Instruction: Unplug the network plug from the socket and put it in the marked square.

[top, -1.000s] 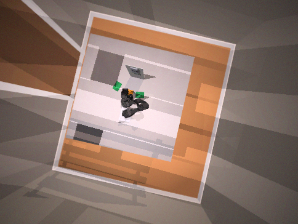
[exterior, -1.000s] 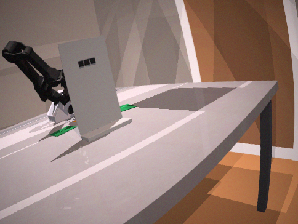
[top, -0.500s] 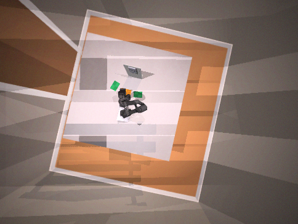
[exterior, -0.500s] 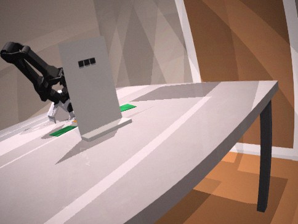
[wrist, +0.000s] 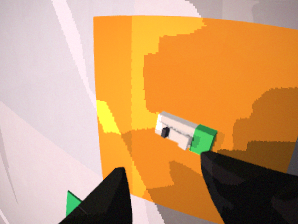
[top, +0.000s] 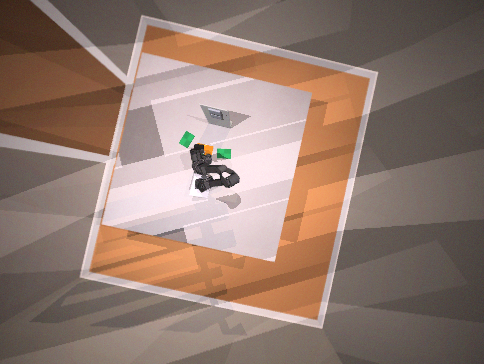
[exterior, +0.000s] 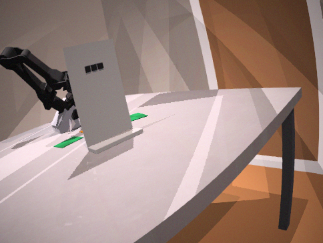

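Gripper (top: 201, 147) (wrist: 164, 169) part open, a good gap between its two dark fingertips, and nothing held in it! Down past those tips in the wrist view lies the plug (wrist: 185, 132), out of the panel (top: 226, 120) (exterior: 100, 100) and over the orange square (top: 208, 149) (wrist: 200, 65), looking well inside the edges and, as I judge it, resting on the surface. Pale end up and to the left of that picture, green end down and to the right, long axis on a slant across the view.

And here's what the next move turns on: that green end sits right by the right-hand fingertip as the wrist view shows it, while the left-hand one is well apart. Touching or just beside? Can't tell from here. So the plug is not centred between the fingers; it lies ahead of them, off to one side.

Unlocking, pulling and placing look done; the retreat is what's left, by my reading. Lift straight back, away from the square, no sideways sweep, or that near finger could nudge the green end and spin the plug. The arm (top: 230, 178) (exterior: 37, 70) then needs to finish touching nothing. From the exterior, the panel hides the gripper, so the wrist view has the best seat.
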Robot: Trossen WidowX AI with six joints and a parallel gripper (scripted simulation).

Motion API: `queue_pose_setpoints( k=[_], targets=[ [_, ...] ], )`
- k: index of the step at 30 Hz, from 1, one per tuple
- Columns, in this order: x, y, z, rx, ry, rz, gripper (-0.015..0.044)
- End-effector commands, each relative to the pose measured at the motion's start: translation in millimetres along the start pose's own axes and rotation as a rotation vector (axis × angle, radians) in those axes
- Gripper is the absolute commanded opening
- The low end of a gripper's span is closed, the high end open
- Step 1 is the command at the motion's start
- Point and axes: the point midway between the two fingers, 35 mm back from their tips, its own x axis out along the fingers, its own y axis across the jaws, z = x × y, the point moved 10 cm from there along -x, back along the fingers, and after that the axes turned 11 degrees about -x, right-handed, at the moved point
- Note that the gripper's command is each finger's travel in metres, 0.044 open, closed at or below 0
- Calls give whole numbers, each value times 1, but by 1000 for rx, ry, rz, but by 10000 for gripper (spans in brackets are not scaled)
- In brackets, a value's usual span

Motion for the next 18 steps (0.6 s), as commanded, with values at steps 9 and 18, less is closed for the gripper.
queue_pose_setpoints(
  k=[9, 18],
  targets=[
    [-6, 5, 0, 4, -2, -1, 156],
    [-12, 10, -1, 5, 2, -1, 156]
  ],
)
